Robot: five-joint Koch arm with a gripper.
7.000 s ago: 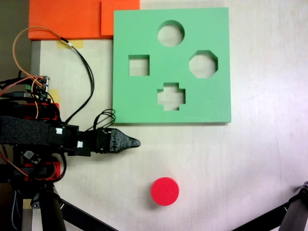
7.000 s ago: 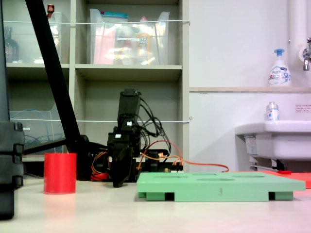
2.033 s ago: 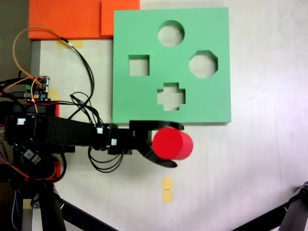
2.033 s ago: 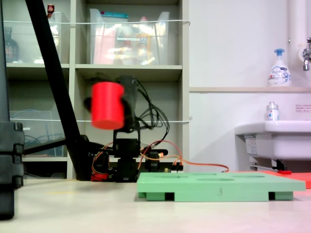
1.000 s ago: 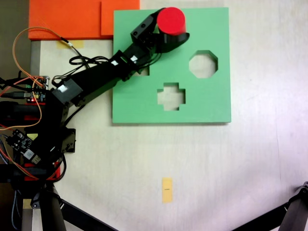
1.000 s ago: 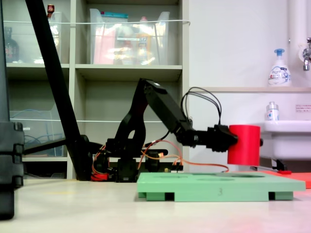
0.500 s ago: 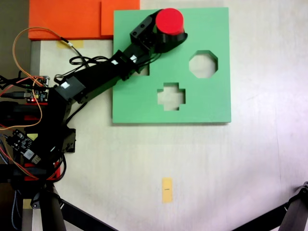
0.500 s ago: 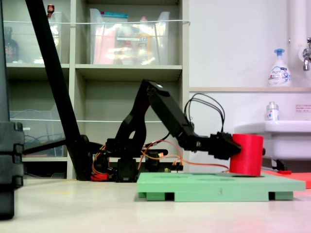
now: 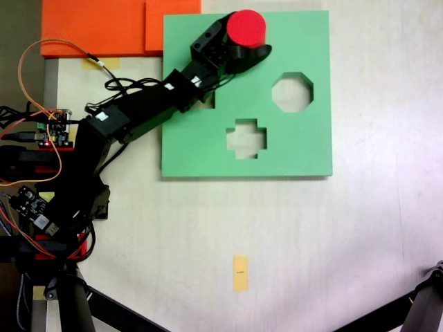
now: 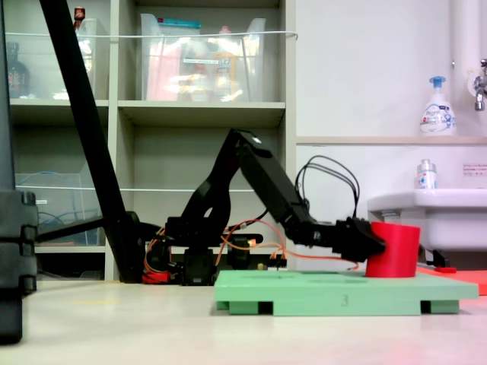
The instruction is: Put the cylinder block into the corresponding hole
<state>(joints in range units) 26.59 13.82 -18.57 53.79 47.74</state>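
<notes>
Over the board's (image 9: 201, 149) round hole, gripper (image 9: 243, 50) clamped on tilted cylinder (image 9: 247, 28), likely to jam against the rim.

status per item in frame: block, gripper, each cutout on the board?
cylinder block: held by the jaws, tilted, lower part sunk into the board at the round hole, not fully seated
gripper: shut on the cylinder block
green board: flat on the table
octagonal cutout: empty
cross-shaped cutout: empty
square cutout: mostly hidden by the arm, contents unclear
</notes>
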